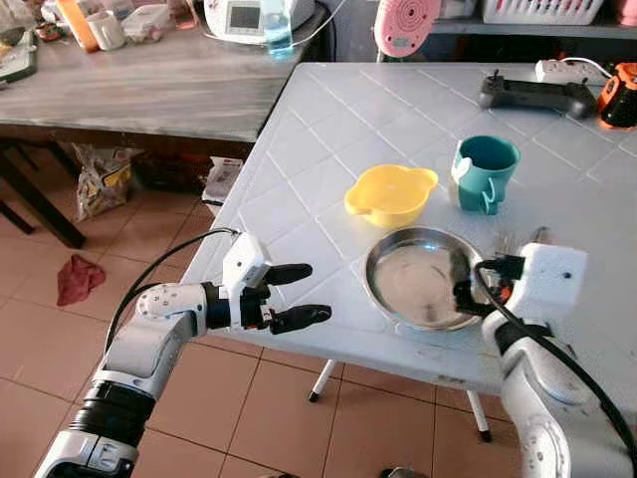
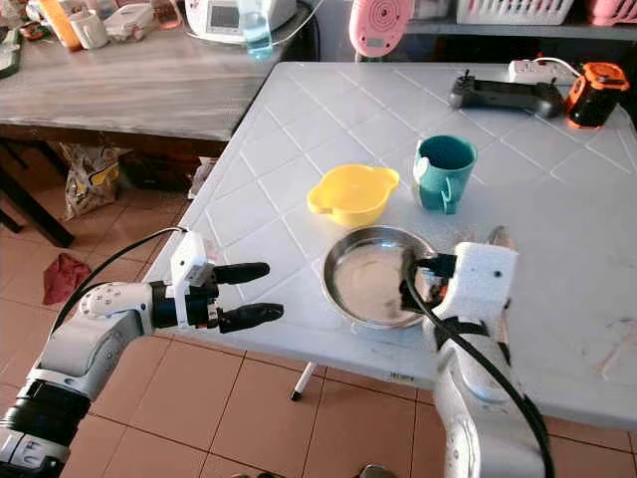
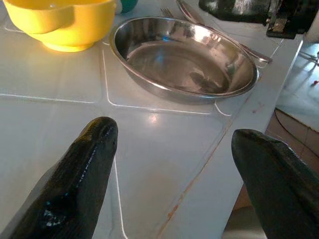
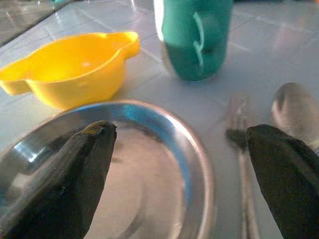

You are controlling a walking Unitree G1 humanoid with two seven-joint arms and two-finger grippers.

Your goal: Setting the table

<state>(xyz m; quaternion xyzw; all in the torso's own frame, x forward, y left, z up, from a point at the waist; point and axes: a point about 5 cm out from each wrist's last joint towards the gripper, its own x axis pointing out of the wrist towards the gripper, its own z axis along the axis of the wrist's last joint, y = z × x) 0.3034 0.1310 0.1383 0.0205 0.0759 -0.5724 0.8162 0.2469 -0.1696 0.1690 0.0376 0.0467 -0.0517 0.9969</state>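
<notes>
A round steel plate (image 1: 413, 284) lies near the front edge of the white tiled table (image 1: 328, 129). Behind it stand a yellow bowl (image 1: 390, 194) and a teal mug (image 1: 485, 171). A fork (image 4: 239, 134) and a spoon (image 4: 294, 107) lie just right of the plate. My left gripper (image 1: 318, 292) is open at the table's front left edge, pointing toward the plate, with nothing between its fingers. My right gripper (image 4: 177, 132) is open, low over the plate's right rim, one finger above the plate and the other above the fork.
A black controller (image 1: 532, 95) and an orange device (image 1: 619, 95) lie at the table's back right. A pink round object (image 1: 406, 25) stands behind it. A wooden table (image 1: 149, 90) with clutter is to the left. A red cloth (image 1: 78, 277) lies on the tile floor.
</notes>
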